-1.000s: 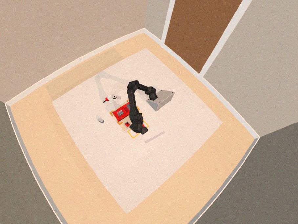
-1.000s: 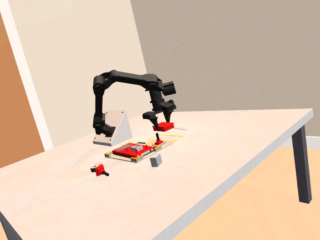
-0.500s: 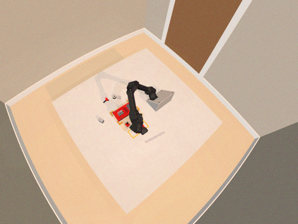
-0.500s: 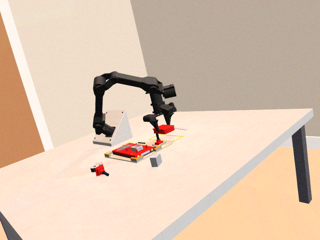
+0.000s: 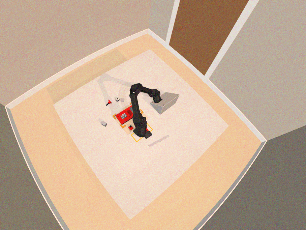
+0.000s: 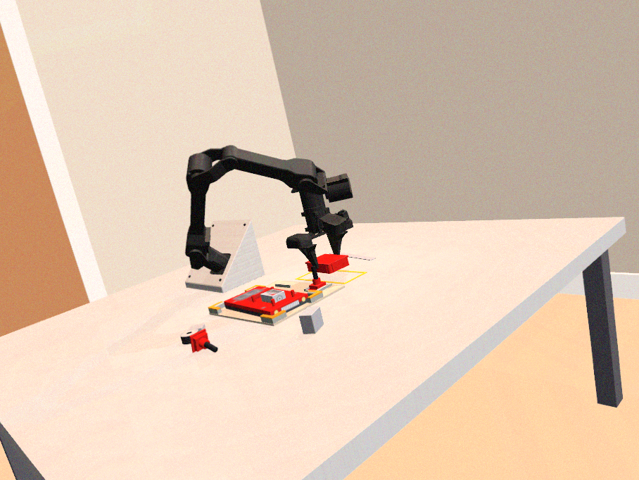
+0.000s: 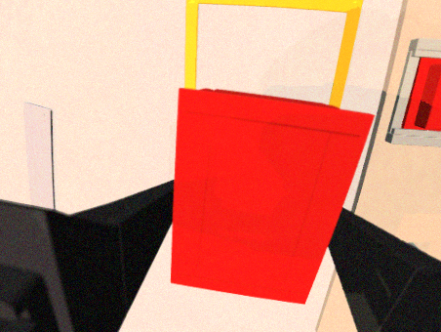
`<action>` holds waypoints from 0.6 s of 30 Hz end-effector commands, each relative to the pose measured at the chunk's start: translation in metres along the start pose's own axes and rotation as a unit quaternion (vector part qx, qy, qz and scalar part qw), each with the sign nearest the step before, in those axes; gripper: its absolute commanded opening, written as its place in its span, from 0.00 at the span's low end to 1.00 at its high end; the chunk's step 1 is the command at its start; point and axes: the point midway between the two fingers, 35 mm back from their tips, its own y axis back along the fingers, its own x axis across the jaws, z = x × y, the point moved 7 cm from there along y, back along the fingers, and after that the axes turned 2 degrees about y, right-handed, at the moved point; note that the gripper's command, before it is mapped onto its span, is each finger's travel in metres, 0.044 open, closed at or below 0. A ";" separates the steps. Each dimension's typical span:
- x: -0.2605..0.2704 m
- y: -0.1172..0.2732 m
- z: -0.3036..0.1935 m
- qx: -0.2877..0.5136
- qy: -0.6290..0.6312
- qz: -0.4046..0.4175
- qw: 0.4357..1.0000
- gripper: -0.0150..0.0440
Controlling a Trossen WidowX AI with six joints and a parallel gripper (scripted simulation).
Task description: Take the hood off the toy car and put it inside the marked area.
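Fingers (image 6: pixel 325 268) clamp the red hood (image 6: pixel 328 263) (image 7: pixel 263 195) above the yellow outline (image 5: pixel 133 138) (image 6: pixel 356 277) (image 7: pixel 191 49); the toy car (image 5: pixel 123 115) (image 6: pixel 260 300) sits beside that outline.

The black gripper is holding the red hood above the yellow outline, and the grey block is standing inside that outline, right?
Not quite: the small grey block stands outside the yellow outline, as the exterior view shows.
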 end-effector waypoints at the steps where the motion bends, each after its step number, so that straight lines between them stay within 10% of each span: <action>1: 0.000 -0.002 -0.001 -0.001 0.002 -0.002 1.000 0.25; 18: 0.000 -0.009 0.000 -0.001 0.002 -0.003 1.000 0.25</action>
